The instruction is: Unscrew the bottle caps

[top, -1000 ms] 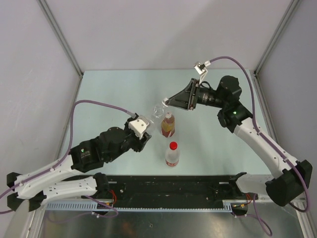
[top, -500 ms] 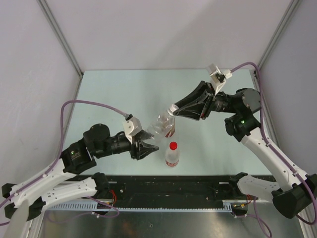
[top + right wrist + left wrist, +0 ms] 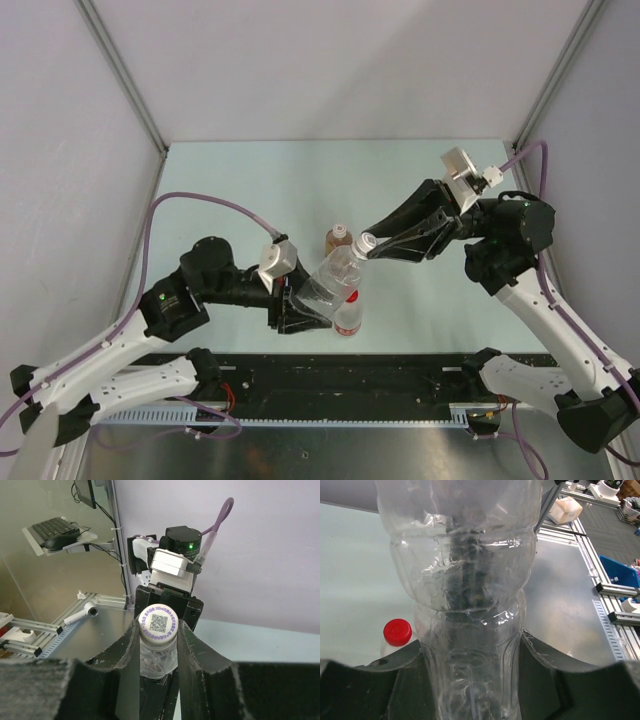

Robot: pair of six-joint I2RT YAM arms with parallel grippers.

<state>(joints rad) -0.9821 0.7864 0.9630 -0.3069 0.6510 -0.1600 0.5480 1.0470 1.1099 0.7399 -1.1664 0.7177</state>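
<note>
The clear plain bottle (image 3: pixel 328 280) is held tilted above the table between both arms. My left gripper (image 3: pixel 300 305) is shut on its lower body (image 3: pixel 470 630). My right gripper (image 3: pixel 370 246) is shut on its white cap (image 3: pixel 158 622), which carries a purple QR code. The amber bottle (image 3: pixel 338 240) with a pale cap stands on the table behind it. The labelled bottle (image 3: pixel 348 318) with the red cap (image 3: pixel 397 632) stands in front, partly hidden by the held bottle.
The black rail (image 3: pixel 350 375) runs along the table's near edge. Grey walls close in the left, back and right sides. In the left wrist view, metal framing (image 3: pixel 612 585) and a blue bin (image 3: pixel 622 572) lie off the table.
The clear bottle has been lifted and drawn toward the near edge, tilted. My left gripper has kept its hold on its body. My right gripper has moved right and nearer with the cap.
</note>
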